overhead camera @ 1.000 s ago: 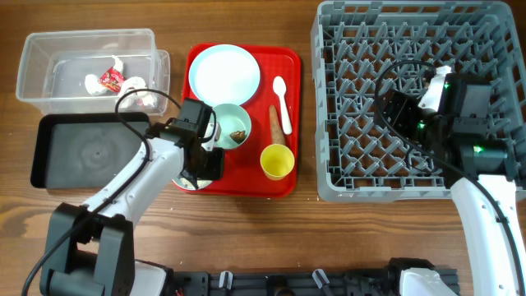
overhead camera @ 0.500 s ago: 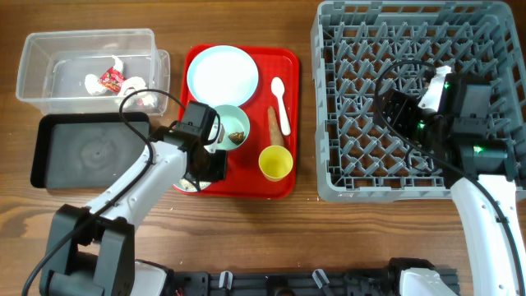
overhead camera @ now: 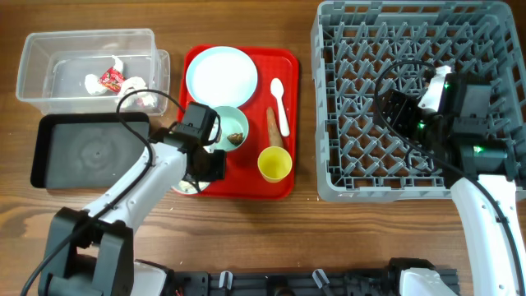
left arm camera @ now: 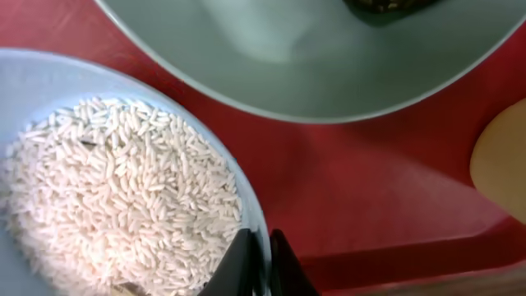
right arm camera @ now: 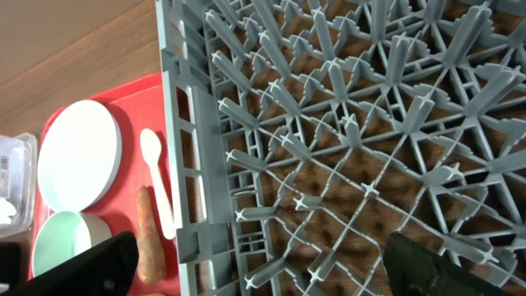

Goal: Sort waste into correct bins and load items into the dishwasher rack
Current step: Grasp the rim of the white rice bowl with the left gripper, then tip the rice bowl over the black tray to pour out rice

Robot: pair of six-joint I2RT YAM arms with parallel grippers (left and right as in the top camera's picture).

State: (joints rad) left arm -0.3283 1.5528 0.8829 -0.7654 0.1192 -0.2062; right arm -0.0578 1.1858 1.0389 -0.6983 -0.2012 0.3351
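The pale blue bowl (left arm camera: 49, 82) heaped with white rice grains (left arm camera: 115, 197) is in the left gripper (left arm camera: 265, 247), whose two fingers are pinched tight on the bowl's rim, one inside and one outside. The bowl is at the near left corner of the flat red serving tray (left arm camera: 353, 189), mostly hidden under the arm from above. It is still resting on the tray.

Just beyond that gripper sits the second pale blue bowl (overhead camera: 223, 123), with a brown food lump (overhead camera: 237, 136) in it. To the gripper's right stands the small yellow cup (overhead camera: 274, 163). Past the cup lie the orange-brown carrot-like stick (overhead camera: 274, 130) and the white plastic spoon (overhead camera: 280, 103). Further out is the pale blue round plate (overhead camera: 220, 74).

Left of the gripper, on the wooden desk (overhead camera: 246, 20), lies the shallow black rectangular tray (overhead camera: 49, 164). Beyond the tray is the clear plastic rectangular tub (overhead camera: 41, 49), which holds the red-and-white crumpled wrapper (overhead camera: 111, 80) and the white crumpled tissue (overhead camera: 146, 99).

The right gripper (right arm camera: 259, 247) hangs over the large grey plastic dishwasher rack (overhead camera: 362, 49). Its fingers are spread wide and hold nothing, with pegs directly beneath.
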